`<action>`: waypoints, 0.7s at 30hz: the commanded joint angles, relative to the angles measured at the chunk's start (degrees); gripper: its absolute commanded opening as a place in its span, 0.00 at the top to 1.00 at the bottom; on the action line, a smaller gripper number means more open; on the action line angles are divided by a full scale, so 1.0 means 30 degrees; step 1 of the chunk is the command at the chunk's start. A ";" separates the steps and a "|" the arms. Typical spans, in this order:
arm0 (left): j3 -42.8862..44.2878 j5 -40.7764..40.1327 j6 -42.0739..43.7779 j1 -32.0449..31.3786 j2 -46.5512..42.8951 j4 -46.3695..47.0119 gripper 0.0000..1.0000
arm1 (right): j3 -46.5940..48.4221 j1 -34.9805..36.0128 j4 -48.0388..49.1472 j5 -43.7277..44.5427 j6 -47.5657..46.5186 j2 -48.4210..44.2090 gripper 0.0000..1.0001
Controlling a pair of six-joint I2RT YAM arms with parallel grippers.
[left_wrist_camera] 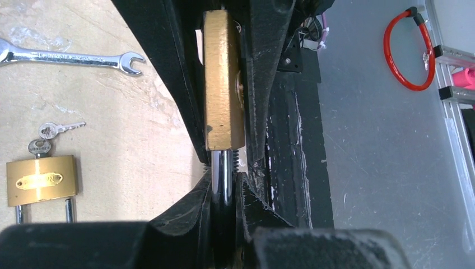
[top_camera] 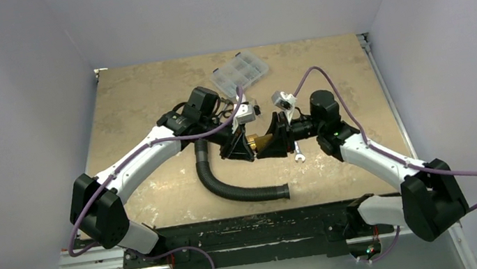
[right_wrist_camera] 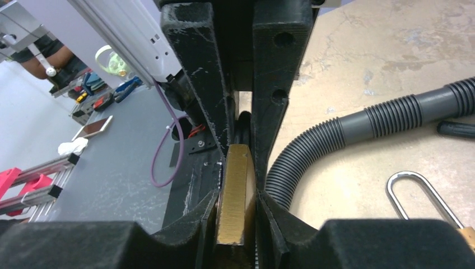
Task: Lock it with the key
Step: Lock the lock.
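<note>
A brass padlock [top_camera: 264,143] is held off the table between both grippers. My left gripper [top_camera: 244,146] is shut on its steel shackle [left_wrist_camera: 223,171], seen in the left wrist view [left_wrist_camera: 224,180] below the brass body [left_wrist_camera: 223,78]. My right gripper [top_camera: 279,140] is shut on the brass body [right_wrist_camera: 235,190], seen edge-on between the jaws in the right wrist view [right_wrist_camera: 238,194]. A second brass padlock [left_wrist_camera: 41,179] lies on the table with a key [left_wrist_camera: 39,147] at its keyhole end and a spare key [left_wrist_camera: 63,128] on the ring. No key is in either gripper.
A grey corrugated hose [top_camera: 229,185] curves on the table below the grippers, also in the right wrist view [right_wrist_camera: 364,129]. A wrench [top_camera: 298,151] lies by the right gripper. A clear compartment box [top_camera: 239,71] sits at the back. The second padlock's shackle [right_wrist_camera: 420,196] lies near the hose.
</note>
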 commanded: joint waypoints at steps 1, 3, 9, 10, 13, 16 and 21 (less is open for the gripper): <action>0.0974 0.0922 -0.0459 0.0153 -0.0638 0.2746 1.00 | -0.0211 0.0187 0.1412 -0.0644 0.0882 0.0062 0.73; 0.0972 0.0892 -0.0549 0.0171 -0.0577 0.2834 1.00 | -0.0228 0.0201 0.1417 -0.0666 0.0944 0.0060 0.81; 0.0946 0.0688 -0.0303 0.0283 -0.0633 0.2495 1.00 | 0.0075 0.0056 0.1253 -0.1085 0.0995 -0.0025 1.00; 0.1042 0.0650 0.0012 0.0364 -0.0635 0.2040 1.00 | 0.0308 -0.0091 0.0939 -0.1084 0.0827 -0.0027 1.00; 0.1800 0.0665 0.1210 0.0769 -0.0372 -0.0087 0.69 | 0.1246 -0.0704 -0.0708 -0.1179 -0.0041 0.0114 1.00; 0.2566 0.1535 0.2009 0.1640 -0.0043 -0.1880 0.46 | 0.1384 -0.1687 0.0498 -0.1386 0.1020 -0.0028 1.00; 0.2245 0.3534 0.1397 0.3666 -0.0391 -0.1457 0.36 | 0.0243 -0.2989 0.8840 -0.1508 0.7748 0.0126 1.00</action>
